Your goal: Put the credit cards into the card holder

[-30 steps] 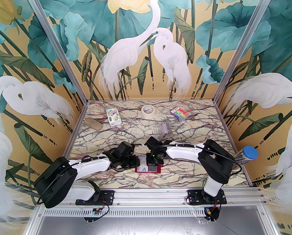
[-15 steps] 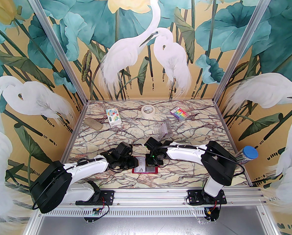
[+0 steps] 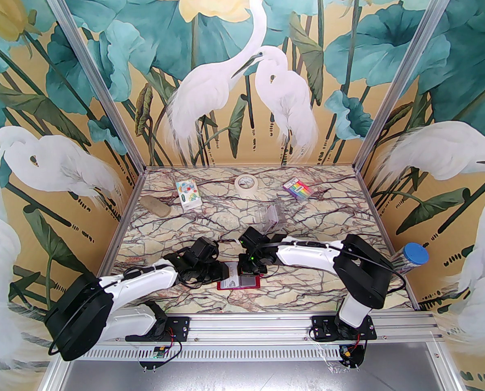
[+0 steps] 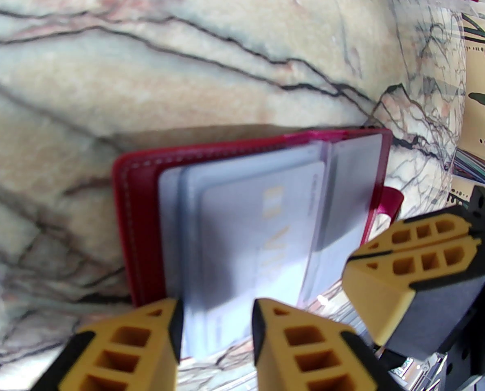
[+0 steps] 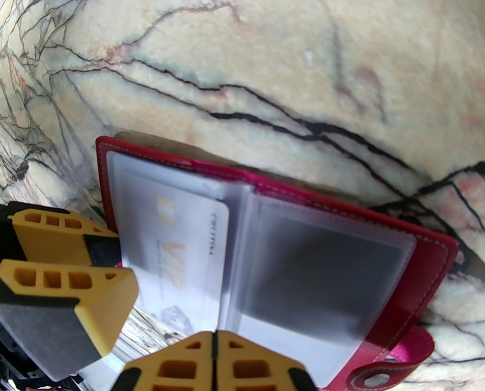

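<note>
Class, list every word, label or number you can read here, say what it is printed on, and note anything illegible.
"VIP": gold letters on the pale card in the card holder.
Small print beside it: too blurred to read.
Printing on the white box, tape roll and rainbow-striped packet: too small to read.
</note>
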Available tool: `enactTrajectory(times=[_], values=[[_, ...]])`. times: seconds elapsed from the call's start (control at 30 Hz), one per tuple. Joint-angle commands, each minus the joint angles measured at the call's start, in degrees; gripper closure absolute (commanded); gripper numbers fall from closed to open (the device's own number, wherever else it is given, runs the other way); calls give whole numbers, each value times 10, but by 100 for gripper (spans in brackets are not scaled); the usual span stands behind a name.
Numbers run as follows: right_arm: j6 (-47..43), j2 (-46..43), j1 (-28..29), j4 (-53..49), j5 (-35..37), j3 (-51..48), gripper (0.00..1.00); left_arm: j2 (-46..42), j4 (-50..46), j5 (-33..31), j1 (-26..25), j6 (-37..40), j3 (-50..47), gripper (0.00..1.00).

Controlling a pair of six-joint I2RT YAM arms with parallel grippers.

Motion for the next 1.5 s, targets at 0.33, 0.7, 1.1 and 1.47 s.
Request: enactTrajectory(times=[0.33,0.7,1.1,1.47], values=[[21,20,0,39,-26,-19,94,-20,-30,-13,-3,4,-14,81],[21,35,1,39,-33,-19,96,-21,-40,-25,-3,-3,-29,95],[23,18,2,30,-22,-29,97,-11,-42,-32,-3,-5,-38,100],[31,32,7,45,-34,-29,97,7,-24,-24,-3,-6,-41,100]])
